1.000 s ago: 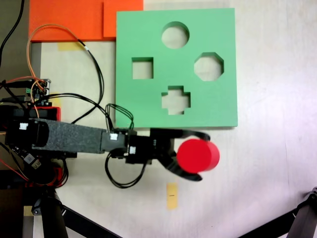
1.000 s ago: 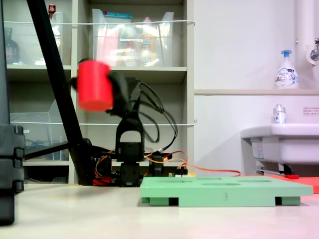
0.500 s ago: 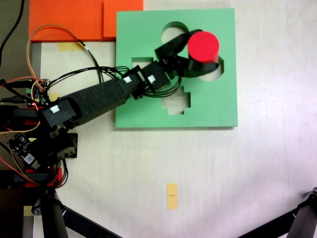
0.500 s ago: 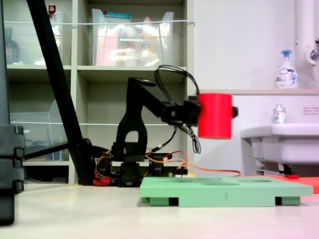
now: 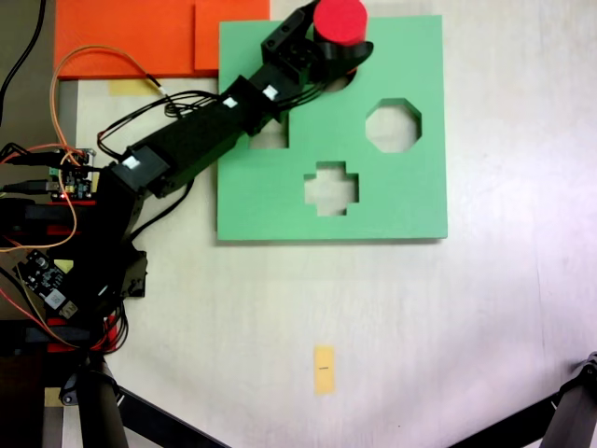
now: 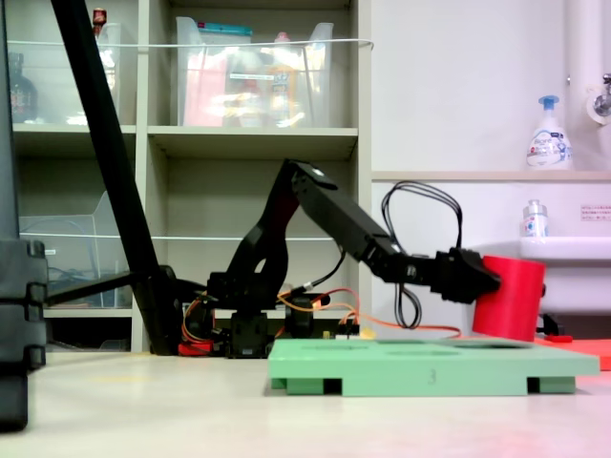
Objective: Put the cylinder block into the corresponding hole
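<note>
**Red cylinder arriving over the board's far edge**

Pale table (image 5: 485,327) is carrying the whole setup, with shelving and a white basin standing behind it in the second exterior view. Black fingers (image 5: 350,54) are clamping the cylinder block (image 5: 339,19) by its curved side, one on each flank, and in the second exterior view the fingers (image 6: 477,279) are gripping it from the second exterior view's left while the cylinder block (image 6: 510,298) is tilting slightly, its lower edge sitting at or just above the board's top face; contact cannot be told. In the first exterior view the block is hanging over the far edge of the green foam board (image 5: 410,201), just past the hole (image 5: 328,82), which is mostly hidden under the fingers and wrist.

The block is looking like light foam: soft enough to squash a little under a firm grip, not slippery, not fragile. Its curved side wall is the sensible place to hold, since that is leaving the flat bottom free to enter. The fit is probably snug, so the tilt could catch the rim.

Outward from there, the octagonal cutout (image 5: 393,126) and the cross cutout (image 5: 331,188) are lying empty, and the square one is partly covered by the arm (image 5: 187,145). Orange sheets (image 5: 131,35) are lying at the far left corner.
</note>
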You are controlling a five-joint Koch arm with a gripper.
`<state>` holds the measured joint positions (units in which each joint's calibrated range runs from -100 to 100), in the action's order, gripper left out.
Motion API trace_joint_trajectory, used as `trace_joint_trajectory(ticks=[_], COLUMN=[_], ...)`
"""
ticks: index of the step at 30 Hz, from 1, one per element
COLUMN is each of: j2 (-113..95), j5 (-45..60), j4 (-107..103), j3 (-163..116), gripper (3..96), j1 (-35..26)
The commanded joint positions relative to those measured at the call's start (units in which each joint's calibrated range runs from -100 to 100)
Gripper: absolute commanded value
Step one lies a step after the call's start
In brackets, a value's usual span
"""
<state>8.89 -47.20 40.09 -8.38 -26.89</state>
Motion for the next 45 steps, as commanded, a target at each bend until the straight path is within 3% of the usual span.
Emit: trace_joint_trajectory(ticks=[1,23,37,38,40,43,45], j2=[-2.05,-11.96,2.0,2.28,2.56,1.72,-0.65], j5=[0.59,0.59,0.44,0.34,-0.34,-1.07,-1.07], j4=[3.58,8.59,12.54,12.92,13.6,13.6,13.6], j3=[2.1,-16.55,-14.75,-14.75,-15.35,-17.74,-21.03], gripper=[25.4,25.3,26.4,31.9,53.4,57.7,68.7], j1=[-0.63,0.73,1.17,1.22,1.22,1.03,0.98])
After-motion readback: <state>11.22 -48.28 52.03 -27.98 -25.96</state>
